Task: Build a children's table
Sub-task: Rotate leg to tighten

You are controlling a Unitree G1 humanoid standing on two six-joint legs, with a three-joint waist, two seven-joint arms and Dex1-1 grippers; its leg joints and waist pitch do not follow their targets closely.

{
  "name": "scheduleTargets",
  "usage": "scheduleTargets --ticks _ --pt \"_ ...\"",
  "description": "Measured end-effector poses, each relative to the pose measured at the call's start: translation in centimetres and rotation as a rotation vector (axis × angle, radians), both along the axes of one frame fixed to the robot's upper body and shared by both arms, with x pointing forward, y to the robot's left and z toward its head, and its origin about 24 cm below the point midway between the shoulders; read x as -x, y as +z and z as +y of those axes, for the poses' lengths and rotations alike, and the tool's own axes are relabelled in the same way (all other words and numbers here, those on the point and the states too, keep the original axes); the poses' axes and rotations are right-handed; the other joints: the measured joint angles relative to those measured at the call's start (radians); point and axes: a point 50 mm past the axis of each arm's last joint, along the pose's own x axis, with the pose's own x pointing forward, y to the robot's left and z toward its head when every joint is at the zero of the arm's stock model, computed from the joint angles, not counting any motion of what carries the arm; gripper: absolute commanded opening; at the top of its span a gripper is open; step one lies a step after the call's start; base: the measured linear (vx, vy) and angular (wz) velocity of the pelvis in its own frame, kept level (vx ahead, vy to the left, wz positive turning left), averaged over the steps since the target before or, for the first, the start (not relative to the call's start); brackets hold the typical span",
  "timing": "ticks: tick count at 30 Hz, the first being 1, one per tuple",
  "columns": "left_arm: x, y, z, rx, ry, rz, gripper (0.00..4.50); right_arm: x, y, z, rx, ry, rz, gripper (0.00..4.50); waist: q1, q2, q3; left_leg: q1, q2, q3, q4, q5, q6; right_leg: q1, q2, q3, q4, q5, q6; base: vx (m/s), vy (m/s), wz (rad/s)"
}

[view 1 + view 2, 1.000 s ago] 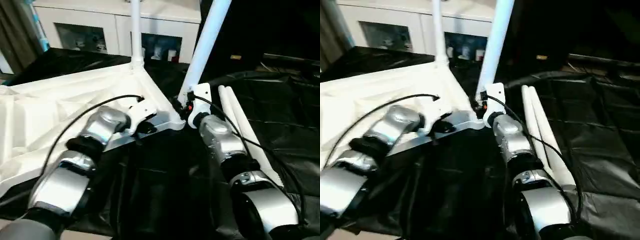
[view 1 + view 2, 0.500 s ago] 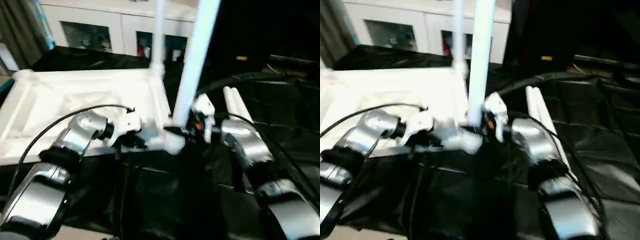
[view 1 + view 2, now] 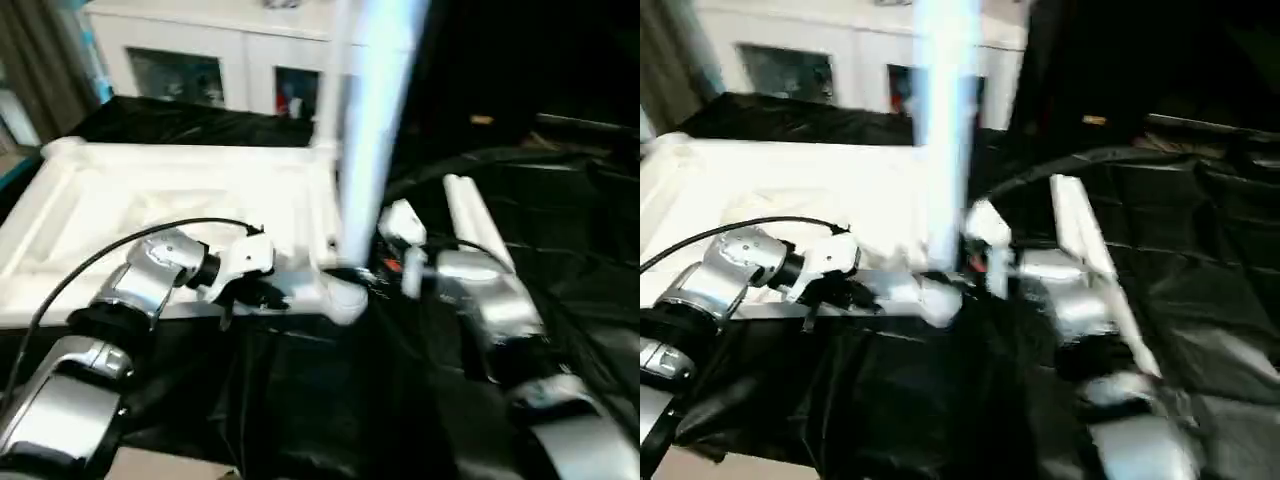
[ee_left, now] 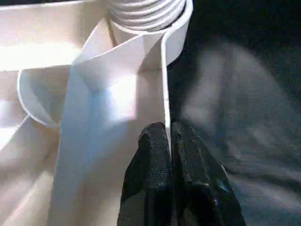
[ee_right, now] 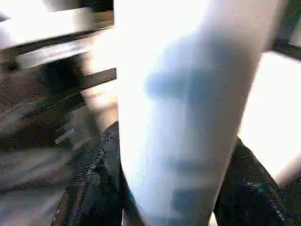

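Second leg going into the near corner socket, tabletop pinned by its rim.

The white tabletop [image 3: 150, 200] lay underside up on the black-draped work table [image 3: 560, 260], so its corner sockets faced upward to take the legs. The left gripper [image 4: 170, 155] was clamped on the thin rim wall beside the near corner socket [image 3: 345, 295], apparently to steady the top. The right gripper [image 5: 164, 188] had its fingers [image 5: 101, 179] closed around the leg [image 3: 370, 150] standing at that socket, holding it nearly upright to seat it. One leg [image 3: 328, 100] already stood in the far corner; two spare legs [image 3: 470, 215] lay on the cloth just beyond the right forearm. A second earlier the held leg had leaned well to the right; it had since been swung to nearly vertical.
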Motion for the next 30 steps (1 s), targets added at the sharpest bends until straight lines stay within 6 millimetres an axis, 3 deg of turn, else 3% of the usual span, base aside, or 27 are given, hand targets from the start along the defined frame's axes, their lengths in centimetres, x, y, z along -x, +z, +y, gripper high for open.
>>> scheduleTargets --ticks 8,11,17,19,20,24,25,26,30 --pt "-2.1 0.0 -4.1 -0.011 0.165 -0.04 0.0 -2.4 -0.5 -0.3 -0.007 -0.436 0.067 1.87 0.024 0.003 0.003 -0.001 0.0 0.0 -0.001 0.005 0.0 0.001 -0.001 -0.001 0.002 0.002 0.0 0.0 0.0 0.0" --pt "-2.6 0.2 -4.7 -0.021 0.203 -0.07 0.0 -2.8 -0.1 -0.6 -0.018 -0.493 0.043 1.87 0.02 0.003 0.003 -0.003 0.0 0.001 -0.001 0.005 0.001 0.0 -0.001 -0.001 -0.001 0.002 0.0 0.0 0.0 0.0" --pt "-3.2 0.5 -4.9 -0.031 0.25 -0.17 0.0 -2.0 0.3 1.6 -0.15 -0.411 0.035 1.87 -0.004 0.005 0.004 -0.011 0.0 0.0 -0.002 0.004 0.003 -0.007 0.0 -0.002 0.0 0.002 0.001 0.0 0.0 0.0" --pt "-3.2 1.0 -5.2 -0.005 0.221 -0.198 0.0 -0.7 -1.9 2.0 -0.151 -0.361 0.119 1.87 0.002 0.009 0.006 -0.021 0.0 -0.002 0.0 0.007 0.006 -0.015 0.0 -0.004 0.0 0.003 0.002 0.0 0.0 0.0" --pt "-3.1 1.1 -5.0 0.0 0.212 -0.202 0.0 -0.5 -1.9 1.9 -0.183 -0.353 0.12 1.87 0.004 0.014 0.01 -0.024 0.0 -0.002 0.002 0.008 0.01 -0.017 -0.001 -0.004 0.001 0.005 0.003 0.0 0.0 0.0" --pt "-2.2 1.4 -3.5 0.07 0.129 -0.193 0.0 -0.1 -0.9 -0.1 -0.248 -0.286 0.085 1.87 0.017 0.021 0.014 -0.044 0.001 -0.003 0.009 0.008 0.017 -0.033 -0.001 -0.005 0.006 0.007 0.006 0.0 0.0 0.0" --pt "-2.0 1.5 -3.2 0.09 0.121 -0.19 0.45 0.0 -0.7 -0.1 -0.266 -0.265 0.08 1.87 0.022 0.022 0.014 -0.048 0.001 -0.003 0.013 0.007 0.018 -0.036 -0.001 -0.005 0.007 0.01 0.011 0.0 0.0 0.0" --pt "-1.9 1.6 -3.1 0.105 0.114 -0.185 0.45 0.2 -0.5 -0.1 -0.275 -0.246 0.076 1.87 0.025 0.022 0.015 -0.051 0.002 -0.004 0.016 0.007 0.019 -0.039 -0.001 -0.006 0.009 0.009 0.011 0.0 0.0 0.0" --pt "-1.3 4.6 -2.9 0.285 0.045 -0.183 0.78 0.1 0.7 -1.4 -0.297 -0.239 0.023 1.87 0.037 0.023 0.015 -0.054 0.002 -0.002 0.025 0.006 0.02 -0.04 -0.003 -0.005 0.016 0.005 0.003 0.0 0.0 0.0"
